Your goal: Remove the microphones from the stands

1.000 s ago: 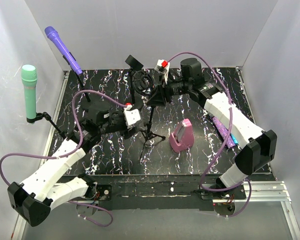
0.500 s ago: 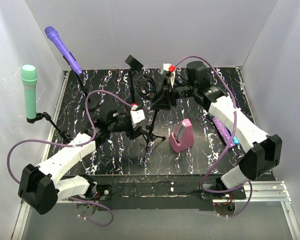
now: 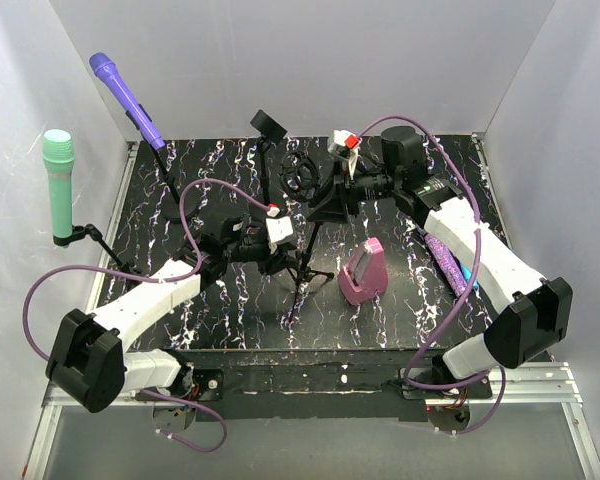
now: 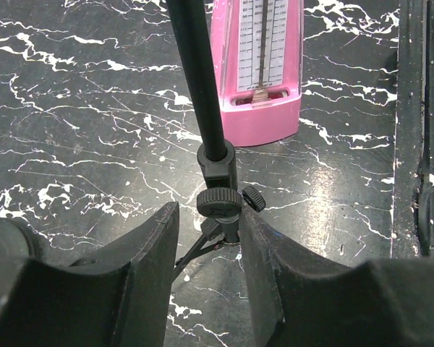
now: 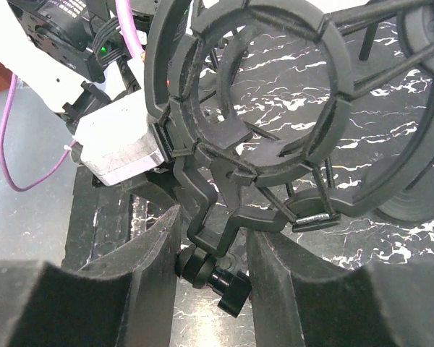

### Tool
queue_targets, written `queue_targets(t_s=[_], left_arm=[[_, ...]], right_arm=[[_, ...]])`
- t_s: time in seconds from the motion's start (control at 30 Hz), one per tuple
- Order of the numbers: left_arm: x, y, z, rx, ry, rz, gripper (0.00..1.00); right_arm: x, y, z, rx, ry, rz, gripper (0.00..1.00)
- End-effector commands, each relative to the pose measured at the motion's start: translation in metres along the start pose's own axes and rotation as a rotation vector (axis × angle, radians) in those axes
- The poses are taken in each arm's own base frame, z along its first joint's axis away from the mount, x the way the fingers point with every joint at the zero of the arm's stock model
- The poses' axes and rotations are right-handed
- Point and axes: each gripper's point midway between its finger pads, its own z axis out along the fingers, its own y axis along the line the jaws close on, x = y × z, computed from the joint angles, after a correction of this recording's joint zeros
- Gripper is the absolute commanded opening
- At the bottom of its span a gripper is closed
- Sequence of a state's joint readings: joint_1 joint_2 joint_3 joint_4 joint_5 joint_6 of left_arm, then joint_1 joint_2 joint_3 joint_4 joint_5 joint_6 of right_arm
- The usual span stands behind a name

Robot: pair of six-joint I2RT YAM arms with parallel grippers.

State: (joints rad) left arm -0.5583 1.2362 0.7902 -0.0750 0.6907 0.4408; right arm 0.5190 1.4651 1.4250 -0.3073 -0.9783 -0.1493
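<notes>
The left gripper [image 4: 210, 213], jaws part-open, straddles the tripod stand [image 4: 195, 72] hub without pinching. The right gripper [image 5: 215, 224] clamps the shock mount [image 5: 224, 134] neck atop that stand. Its ring looks empty; the purple microphone [image 3: 130, 100] and green microphone [image 3: 58, 185] sit well left of the stand. Clamp the hub squarely before pulling.

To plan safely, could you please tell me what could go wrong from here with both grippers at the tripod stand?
1. The left gripper straddles the collar on the thin pole of the tripod stand; an uneven squeeze could tip it onto the nearby pink metronome.
2. The right gripper brackets the lower joint of the shock mount; a tug there might twist the mount or drag the stand.
</notes>
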Motion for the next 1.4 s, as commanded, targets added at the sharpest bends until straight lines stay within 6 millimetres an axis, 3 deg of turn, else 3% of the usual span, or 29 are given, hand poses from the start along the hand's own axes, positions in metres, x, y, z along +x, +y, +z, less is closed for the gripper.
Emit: queue_targets(t_s=[0.0, 0.5, 0.63, 0.73, 0.9, 1.17, 1.37], left_arm=[[-0.016, 0.000, -0.002, 0.008, -0.044, 0.020, 0.36], [-0.016, 0.011, 0.004, -0.043, -0.044, -0.070, 0.37], [-0.015, 0.009, 0.005, -0.035, -0.043, -0.104, 0.26], [-0.021, 0.011, 0.006, -0.045, -0.048, -0.149, 0.01], [-0.038, 0.010, 0.003, -0.010, -0.029, -0.402, 0.00], [-0.053, 0.018, -0.001, 0.181, -0.043, -1.068, 0.00], [-0.062, 0.005, -0.007, 0.254, 0.016, -1.273, 0.00]], right_arm=[[0.007, 0.003, -0.004, 0.020, 0.011, 0.020, 0.01], [0.011, -0.005, -0.005, 0.082, 0.012, 0.053, 0.01], [0.015, -0.006, -0.005, 0.091, 0.018, 0.066, 0.01], [0.014, -0.006, -0.007, 0.097, 0.016, 0.048, 0.01], [0.010, 0.008, -0.015, 0.085, 0.011, -0.046, 0.01], [0.014, 0.029, -0.021, 0.034, 0.006, -0.129, 0.01], [0.011, 0.036, -0.020, 0.018, -0.017, -0.126, 0.01]])
